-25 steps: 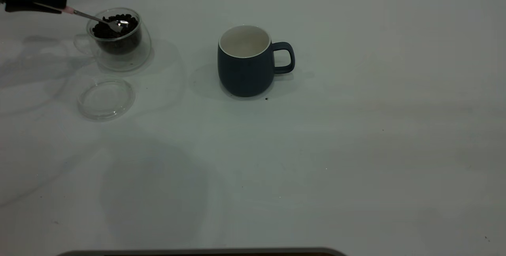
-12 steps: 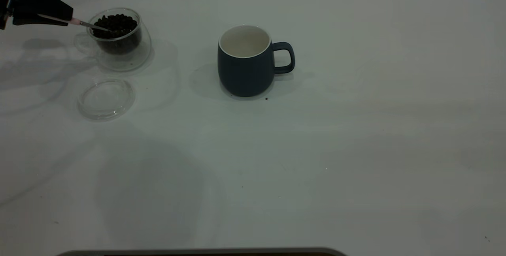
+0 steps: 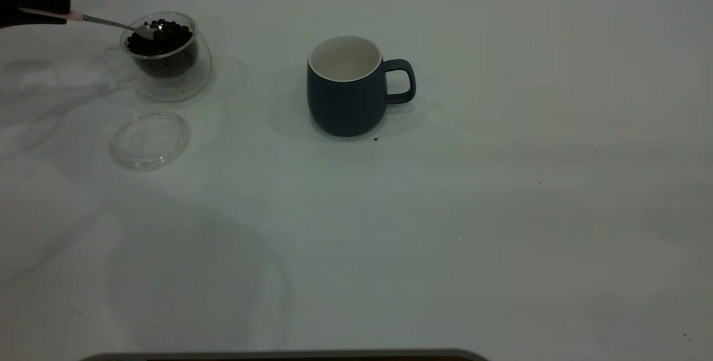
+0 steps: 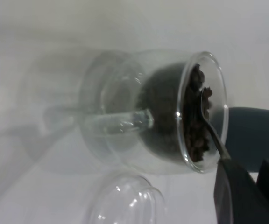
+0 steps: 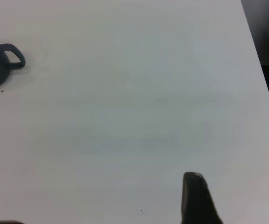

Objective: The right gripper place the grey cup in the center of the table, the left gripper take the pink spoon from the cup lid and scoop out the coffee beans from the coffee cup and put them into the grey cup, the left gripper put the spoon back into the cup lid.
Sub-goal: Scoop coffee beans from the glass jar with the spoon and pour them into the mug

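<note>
On the wide white table, matte blue-grey rounded mug sits centre. Far left, black left gripper clamps the pink-handled steel spoon, bowl resting on dark beans in the clear glass cup; flat glass lid just beside. Right gripper: empty.

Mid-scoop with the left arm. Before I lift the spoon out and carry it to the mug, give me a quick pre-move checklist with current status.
1. Spoon held: the left gripper grips the pink spoon by its pink handle. Ok.
2. Bowl position: the spoon bowl sits among the coffee beans at the coffee cup mouth. Ok.
3. Beans loaded on the bowl: cannot tell.
4. Target ready: the grey cup stands upright near the table centre, mouth open, no beans visible inside. Ok.
5. Return spot: the cup lid lies flat with nothing on it, in front of the coffee cup. Ok.
6. Right gripper is off over bare table, apart from the grey cup. Ok.
</note>
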Motion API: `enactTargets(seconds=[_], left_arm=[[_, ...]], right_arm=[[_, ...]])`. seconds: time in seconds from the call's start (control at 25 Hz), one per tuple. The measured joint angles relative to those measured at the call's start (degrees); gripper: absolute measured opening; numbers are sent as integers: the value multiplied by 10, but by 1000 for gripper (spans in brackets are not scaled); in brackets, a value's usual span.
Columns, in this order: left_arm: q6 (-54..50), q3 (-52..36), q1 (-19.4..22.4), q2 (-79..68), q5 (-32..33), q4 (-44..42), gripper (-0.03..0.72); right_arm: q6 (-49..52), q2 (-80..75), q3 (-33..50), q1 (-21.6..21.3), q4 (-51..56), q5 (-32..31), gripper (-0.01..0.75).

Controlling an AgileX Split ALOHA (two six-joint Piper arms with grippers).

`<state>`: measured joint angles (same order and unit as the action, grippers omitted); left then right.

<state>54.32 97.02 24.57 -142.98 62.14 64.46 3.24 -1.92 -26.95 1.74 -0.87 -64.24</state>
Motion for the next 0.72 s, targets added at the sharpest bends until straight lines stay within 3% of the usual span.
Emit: enactTargets(seconds=[0.72], left_arm=[[-5, 0, 8, -2, 30, 4, 113]], right_arm=[[0, 0, 0, 0, 0, 0, 455]])
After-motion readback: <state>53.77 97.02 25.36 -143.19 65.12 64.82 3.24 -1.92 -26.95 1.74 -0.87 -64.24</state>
